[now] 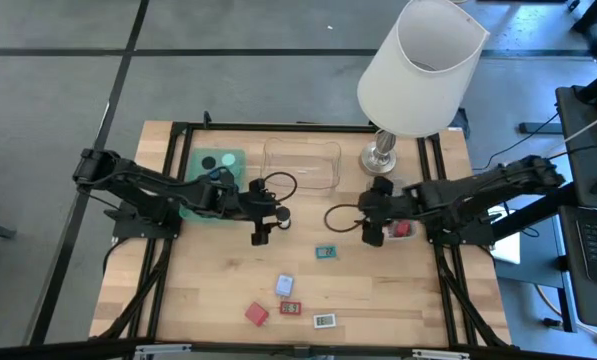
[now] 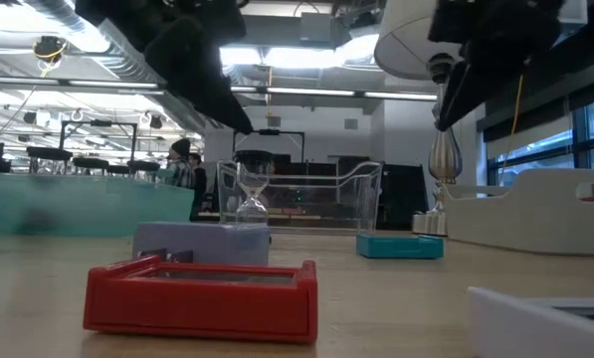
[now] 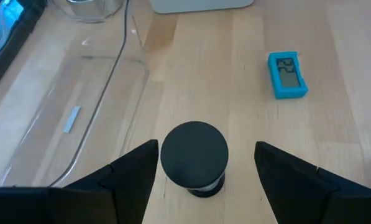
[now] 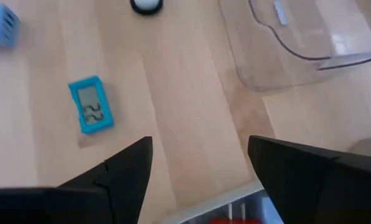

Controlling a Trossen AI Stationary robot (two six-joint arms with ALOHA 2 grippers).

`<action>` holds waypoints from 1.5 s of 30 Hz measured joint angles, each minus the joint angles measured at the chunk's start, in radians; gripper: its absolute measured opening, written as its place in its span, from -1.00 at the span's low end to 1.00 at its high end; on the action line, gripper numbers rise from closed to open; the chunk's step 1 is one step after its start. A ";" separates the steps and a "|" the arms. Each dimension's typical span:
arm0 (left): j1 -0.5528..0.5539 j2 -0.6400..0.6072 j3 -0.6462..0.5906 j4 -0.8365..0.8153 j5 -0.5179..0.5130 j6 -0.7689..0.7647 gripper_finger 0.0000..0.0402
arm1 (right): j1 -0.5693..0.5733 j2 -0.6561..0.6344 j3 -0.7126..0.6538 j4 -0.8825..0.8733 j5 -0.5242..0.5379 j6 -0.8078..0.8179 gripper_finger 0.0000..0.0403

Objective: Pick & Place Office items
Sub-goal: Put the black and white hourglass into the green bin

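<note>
My left gripper hangs mid-table, jaws spread wide, gripping nothing. In the left wrist view a black cylinder stands upright between the fingers, gap on both sides, no contact. In the high view it shows at 1 o'clock from the gripper tip, just beside it; in the low view it reads as a small hourglass.

My right gripper sits right of centre, jaws also apart, empty. In the right wrist view bare wood lies between the fingers.

Teal clock: flat on the table between the two grippers, at 8 o'clock from the right one, near but apart. Display faces up in both wrist views.

Other items cluster at 6 o'clock on the table, well apart from both grippers: blue block, red block, red-framed rectangle, white-framed rectangle. In the low view the white frame is closest to the camera, then the red frame, with the blue block behind it.

Clear tray at 12 o'clock from centre; I see nothing in it but a small label. Green tray at 10 o'clock holds several discs, partly hidden by my left arm. Something red sits under my right arm; can't tell what. Lamp stands at 1 o'clock.
</note>
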 joint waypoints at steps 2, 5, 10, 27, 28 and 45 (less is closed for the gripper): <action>0.006 0.000 0.000 -0.001 0.011 0.010 0.32 | 0.013 -0.055 -0.054 0.065 0.015 0.020 0.33; 0.012 0.007 0.000 0.003 0.016 0.015 0.32 | 0.032 -0.119 -0.119 0.136 0.042 0.043 0.33; 0.012 0.033 0.000 -0.001 0.023 -0.011 0.32 | 0.055 -0.163 -0.181 0.188 0.075 0.084 0.33; 0.054 0.064 0.001 0.026 0.048 0.019 0.32 | 0.061 -0.158 -0.199 0.218 0.099 0.154 0.33; 0.057 0.064 0.001 0.029 0.052 0.026 0.32 | 0.061 -0.158 -0.199 0.218 0.099 0.154 0.33; 0.121 0.111 0.002 0.107 0.172 0.048 0.32 | 0.060 -0.158 -0.199 0.217 0.093 0.151 0.33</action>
